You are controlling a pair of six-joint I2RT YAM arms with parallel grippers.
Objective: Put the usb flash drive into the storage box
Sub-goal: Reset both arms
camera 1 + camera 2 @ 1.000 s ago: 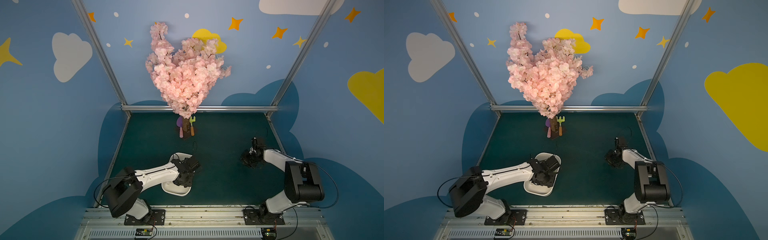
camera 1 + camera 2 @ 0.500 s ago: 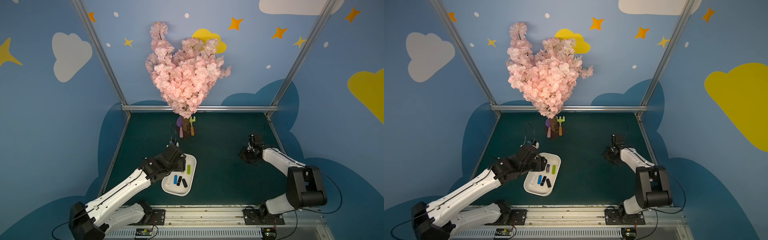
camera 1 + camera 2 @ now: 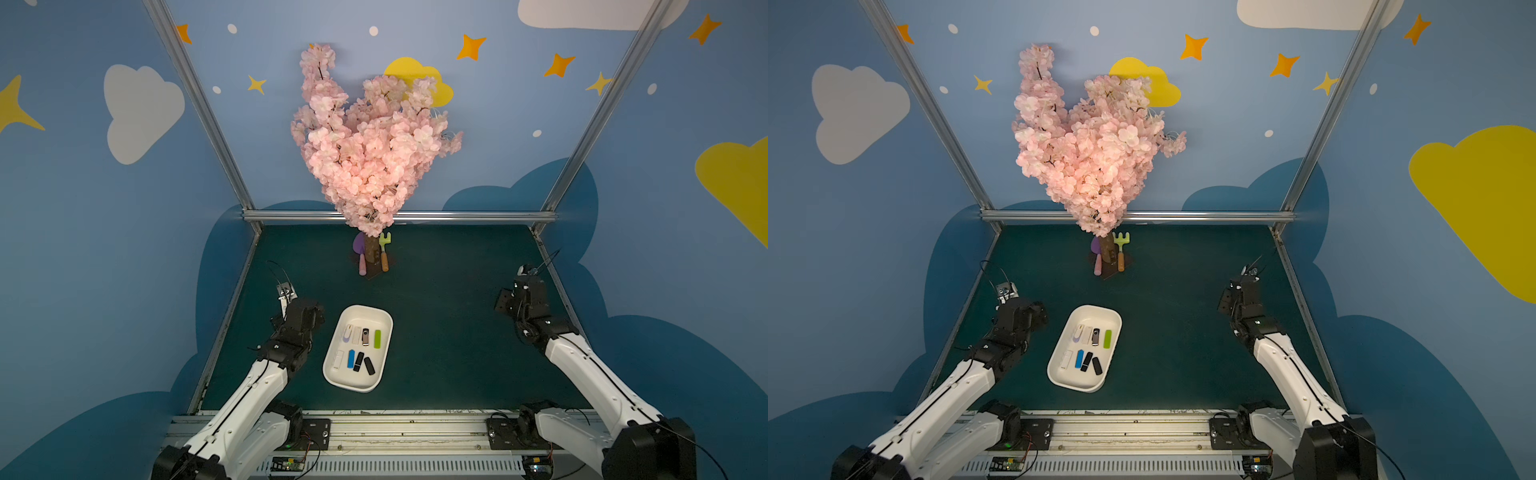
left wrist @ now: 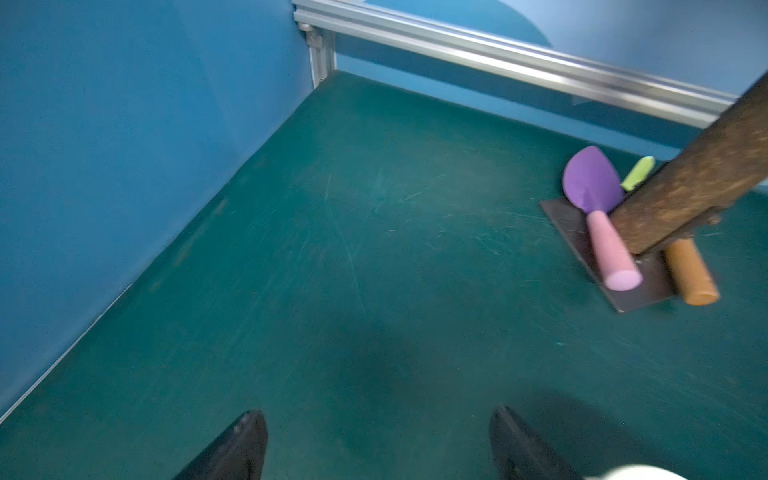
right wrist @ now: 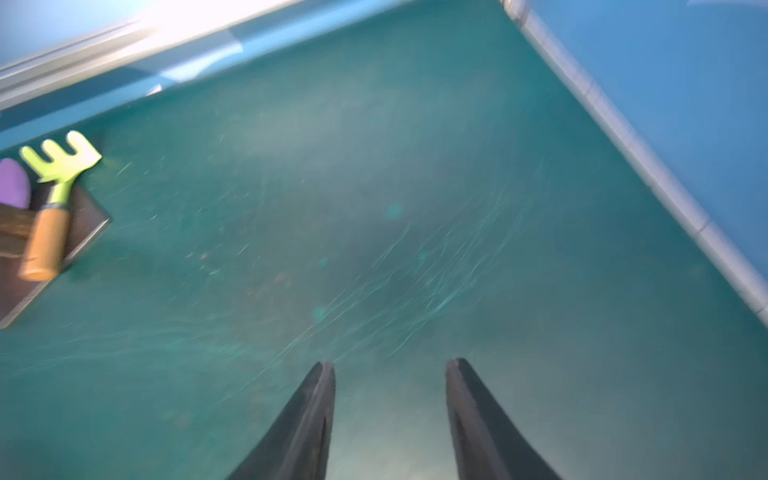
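The storage box (image 3: 367, 309) (image 3: 1097, 308) is a shallow white tray lying near the front middle of the green mat. Several usb flash drives lie inside it in two rows, among them a green one (image 3: 377, 338) (image 3: 1107, 338), a blue one and black ones. My left gripper (image 3: 306, 311) (image 4: 378, 417) hovers just left of the box, open wide with only mat between its fingers. A corner of the box (image 4: 623, 473) shows beside it. My right gripper (image 3: 508, 300) (image 5: 391, 363) is at the right side of the mat, far from the box, open and empty.
A pink blossom tree (image 3: 370, 141) stands at the back middle. A purple toy spade (image 4: 592, 183) and a green toy rake (image 5: 62, 160) lean at its base plate. Aluminium frame rails (image 3: 399, 216) and blue walls close in the mat on three sides.
My left arm has pulled off the box to its left and its jaws have opened wide, uncovering the drives. My right arm has drawn back to the right and its jaws have widened.
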